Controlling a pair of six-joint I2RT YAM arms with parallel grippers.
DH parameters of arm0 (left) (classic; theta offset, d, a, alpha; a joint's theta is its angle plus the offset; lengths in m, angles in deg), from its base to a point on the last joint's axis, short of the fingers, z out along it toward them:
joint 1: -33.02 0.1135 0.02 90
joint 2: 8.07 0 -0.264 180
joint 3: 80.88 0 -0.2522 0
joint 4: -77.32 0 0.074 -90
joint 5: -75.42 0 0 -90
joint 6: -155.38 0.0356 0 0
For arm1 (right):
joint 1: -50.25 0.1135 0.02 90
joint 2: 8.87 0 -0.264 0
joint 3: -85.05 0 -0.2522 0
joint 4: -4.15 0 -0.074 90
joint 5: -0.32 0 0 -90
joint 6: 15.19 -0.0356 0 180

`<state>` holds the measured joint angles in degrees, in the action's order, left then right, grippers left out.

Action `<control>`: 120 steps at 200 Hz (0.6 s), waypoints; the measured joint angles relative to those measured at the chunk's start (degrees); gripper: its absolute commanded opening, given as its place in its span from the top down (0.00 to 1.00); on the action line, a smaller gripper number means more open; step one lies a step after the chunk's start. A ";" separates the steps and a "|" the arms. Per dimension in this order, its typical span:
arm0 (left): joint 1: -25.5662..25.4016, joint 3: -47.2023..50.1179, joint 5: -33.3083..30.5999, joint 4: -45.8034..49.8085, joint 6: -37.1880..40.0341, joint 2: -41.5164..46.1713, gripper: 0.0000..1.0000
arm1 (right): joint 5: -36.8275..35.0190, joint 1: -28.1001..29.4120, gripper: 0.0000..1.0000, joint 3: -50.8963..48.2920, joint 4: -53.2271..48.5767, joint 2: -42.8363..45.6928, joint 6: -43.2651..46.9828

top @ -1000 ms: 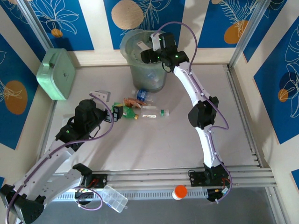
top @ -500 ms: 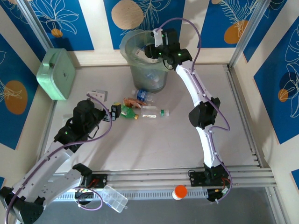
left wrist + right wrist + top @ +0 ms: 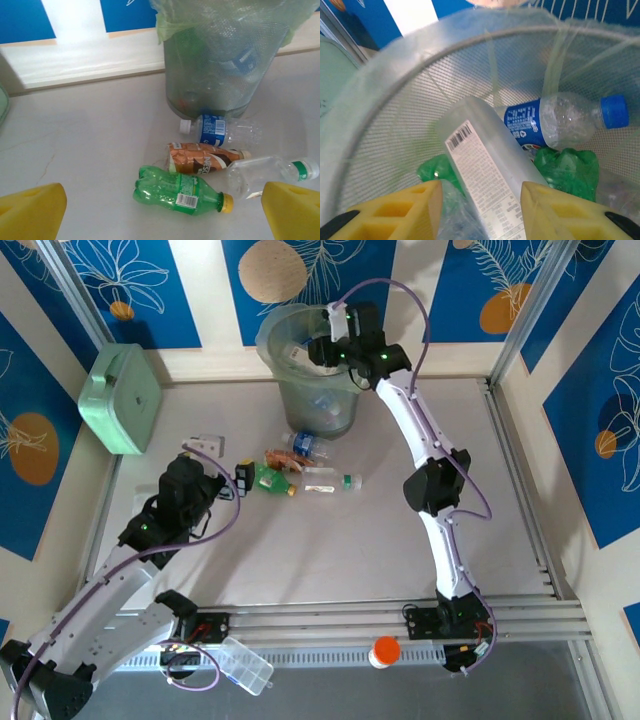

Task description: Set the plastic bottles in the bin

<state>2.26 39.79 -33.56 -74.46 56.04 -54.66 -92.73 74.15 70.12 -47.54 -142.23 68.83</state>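
Top external view: the bin [image 3: 290, 390] stands at the far side of the desk [image 3: 330, 550], and 4 plastic bottles [image 3: 305, 446] lie on their sides in a loose cluster just before its foot, not yet put in. The right gripper [image 3: 322, 348] hangs over the bin's mouth, I judge so that whatever it lets go falls inside; the left gripper [image 3: 229, 459] hangs high beside the cluster, fingers toward it. 1 mint green box [image 3: 120, 398] stands well apart on the left, no part of the job. Left wrist view: the left gripper [image 3: 160, 220] is spread wide with nothing between its 2 yellow fingertips [image 3: 31, 212], and 1 green bottle [image 3: 175, 192] with a yellow cap lies nearest, likely the next pick; beyond it lie 1 brown-labelled bottle [image 3: 205, 159], 1 clear bottle with a green cap [image 3: 265, 175] and 1 blue-labelled bottle [image 3: 220, 131], the last right at the bin's foot. Right wrist view: the right gripper [image 3: 480, 210] looks down into the bin, its fingers set narrowly on either side of 1 clear white-labelled bottle [image 3: 480, 170] leaning among the others; I cannot tell whether they clamp it or it rests free. Beside it I count 1 blue-capped bottle [image 3: 555, 120] and green plastic on 2 sides, 1 crushed bottle or 2, I cannot tell.
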 measured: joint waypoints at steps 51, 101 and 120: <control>0.37 -0.63 -2.54 1.42 -7.39 -0.83 0.01 | -0.02 2.16 0.43 -6.67 0.72 18.21 -2.45; 1.44 -3.91 -0.50 5.53 -24.70 -5.01 0.01 | -2.99 8.24 0.40 -55.34 19.10 55.23 -8.94; 2.60 -4.87 0.04 7.58 -34.03 -7.58 0.01 | -5.18 8.22 0.40 -69.61 23.47 63.28 -13.14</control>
<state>4.86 34.92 -33.52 -66.87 22.01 -62.25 -97.91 82.37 0.50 -24.06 -78.96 55.70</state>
